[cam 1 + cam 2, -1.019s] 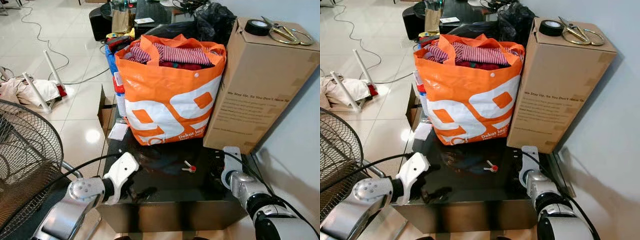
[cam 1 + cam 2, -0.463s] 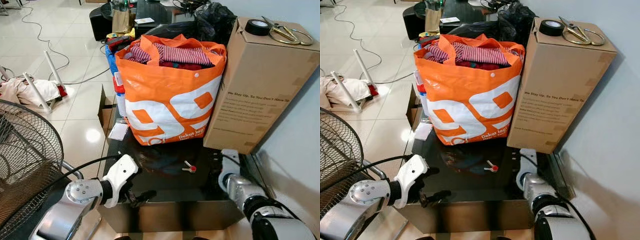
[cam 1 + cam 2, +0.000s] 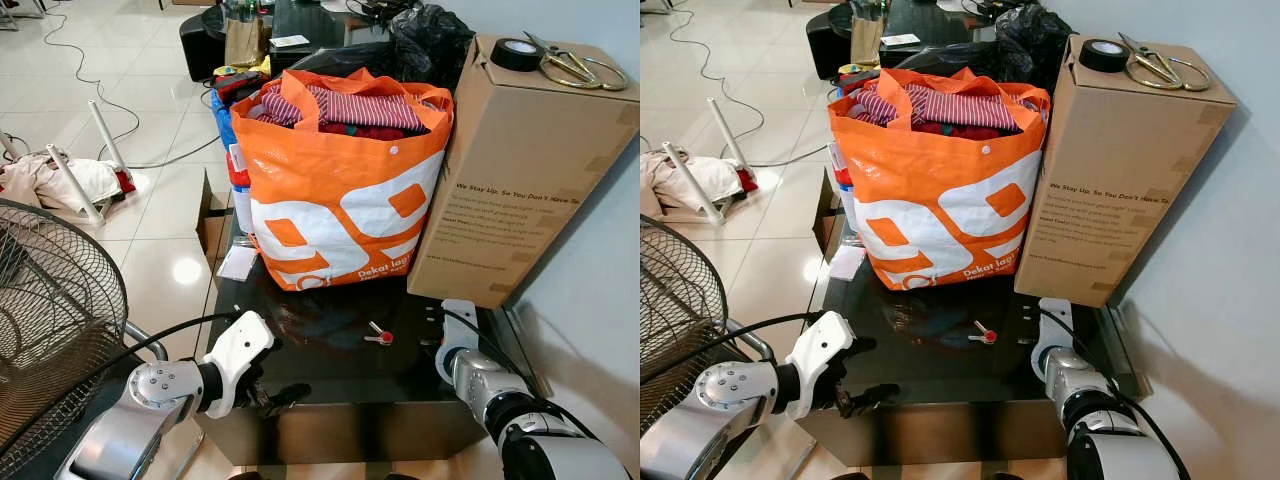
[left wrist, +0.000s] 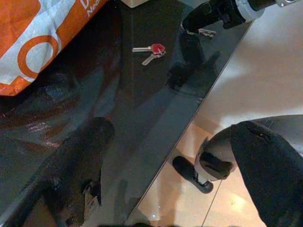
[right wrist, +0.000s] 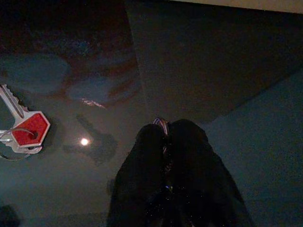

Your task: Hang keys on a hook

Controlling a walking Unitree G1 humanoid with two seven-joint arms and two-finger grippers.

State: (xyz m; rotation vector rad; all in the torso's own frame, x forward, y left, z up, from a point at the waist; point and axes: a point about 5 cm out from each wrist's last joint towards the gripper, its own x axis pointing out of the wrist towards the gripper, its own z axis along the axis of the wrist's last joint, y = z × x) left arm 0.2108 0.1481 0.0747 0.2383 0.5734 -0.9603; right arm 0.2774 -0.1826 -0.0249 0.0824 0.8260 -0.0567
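Keys (image 3: 379, 335) with a red plastic head and thin silver blades, lying flat on a glossy black glass table (image 3: 330, 375), just in front of the orange bag (image 3: 340, 200) and between the two arms. Woven plastic bag, white shapes printed on it, stuffed with striped red-and-white cloth. Beside it, a tall brown cardboard box (image 3: 520, 170), matte, with a roll of black tape (image 3: 518, 53) and brass-coloured scissors (image 3: 575, 68) on top.

Left gripper (image 3: 268, 398) at the near left edge of the table, black fingers (image 4: 75, 161) spread wide apart, one over the glass and one over the floor, holding nothing. Right gripper (image 5: 165, 142) low over the right part of the table, near the keys but not touching them, fingers pressed together with something thin caught between the tips; cannot tell what.

Shiny pale floor tiles (image 3: 150, 210) all around, cables trailing across them. Round wire fan grille (image 3: 50, 310) at the left. Plain grey wall (image 3: 600, 270) at the right.
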